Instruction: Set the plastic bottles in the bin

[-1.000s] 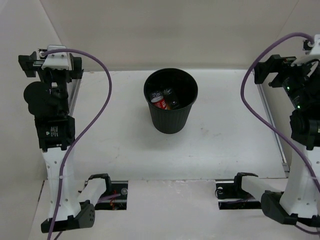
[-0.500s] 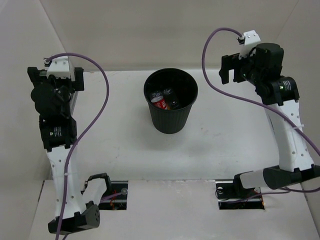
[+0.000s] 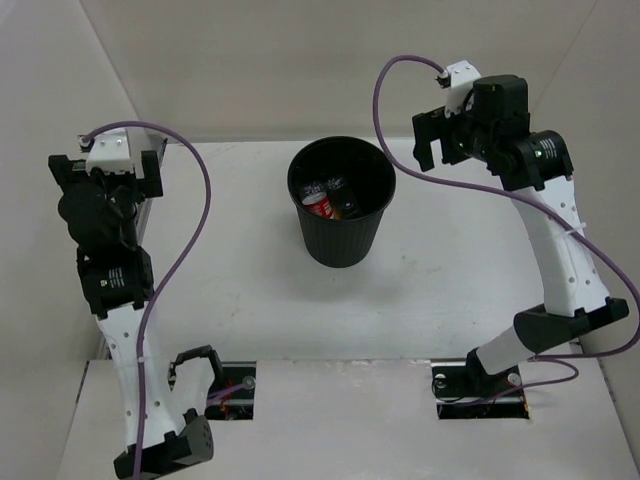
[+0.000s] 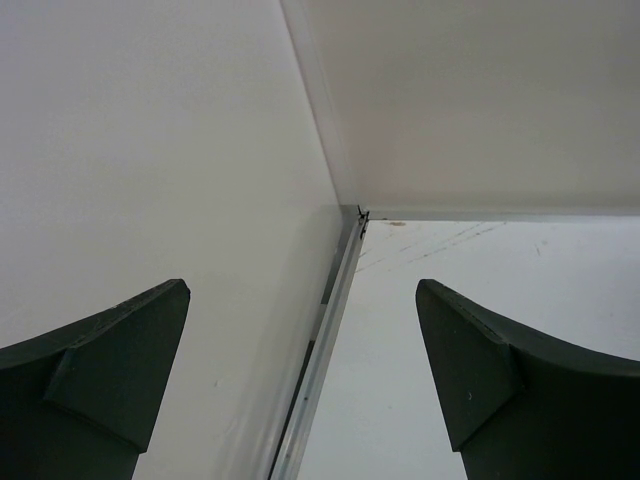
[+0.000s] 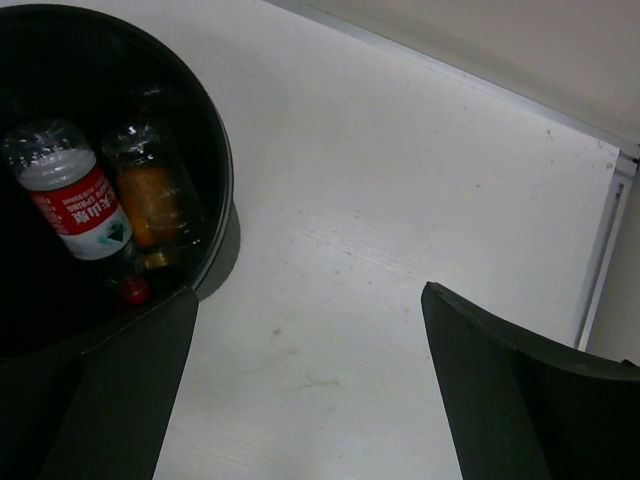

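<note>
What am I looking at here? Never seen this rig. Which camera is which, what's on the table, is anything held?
This is a robot with a left arm and a right arm, bolted at the near edge of a white table. The wide picture comes from a fixed camera above and behind them. The other two come from a camera on each wrist, looking out between that arm's own two dark fingers.

The left tool faces the far left corner of the white walls. The right tool looks down beside a black bin, the only thing standing on the table. Inside it lie a bottle with a red label and a bottle of orange liquid; the dark inside may hide more.

Both tools are open and hold nothing.
</note>
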Controlling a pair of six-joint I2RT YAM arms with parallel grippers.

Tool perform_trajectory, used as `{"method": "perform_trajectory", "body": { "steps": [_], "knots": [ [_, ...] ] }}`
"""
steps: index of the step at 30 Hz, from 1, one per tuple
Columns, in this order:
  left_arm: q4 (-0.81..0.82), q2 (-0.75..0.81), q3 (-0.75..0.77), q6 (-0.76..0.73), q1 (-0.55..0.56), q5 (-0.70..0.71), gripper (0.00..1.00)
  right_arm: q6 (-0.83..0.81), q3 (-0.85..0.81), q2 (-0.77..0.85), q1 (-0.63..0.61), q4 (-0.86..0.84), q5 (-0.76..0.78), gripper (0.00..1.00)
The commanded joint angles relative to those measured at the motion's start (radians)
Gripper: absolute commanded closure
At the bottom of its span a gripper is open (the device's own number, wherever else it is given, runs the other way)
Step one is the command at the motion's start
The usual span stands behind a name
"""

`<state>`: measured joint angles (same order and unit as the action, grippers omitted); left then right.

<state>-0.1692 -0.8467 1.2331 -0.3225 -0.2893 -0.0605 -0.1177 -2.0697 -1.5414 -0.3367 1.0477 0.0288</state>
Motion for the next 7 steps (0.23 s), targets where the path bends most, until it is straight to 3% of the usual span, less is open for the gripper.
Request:
{"method": "perform_trajectory", "body": {
  "steps": [1,7],
  "knots": [
    [0.034,0.017,-0.007,0.030,-0.021,-0.022,0.00,0.000,-0.040,0.047,-0.015,-0.023,0.023,0.00],
    [0.033,0.009,0.005,0.046,-0.041,-0.032,0.00,0.007,-0.043,0.060,-0.018,-0.031,0.007,0.00]
  ]
}}
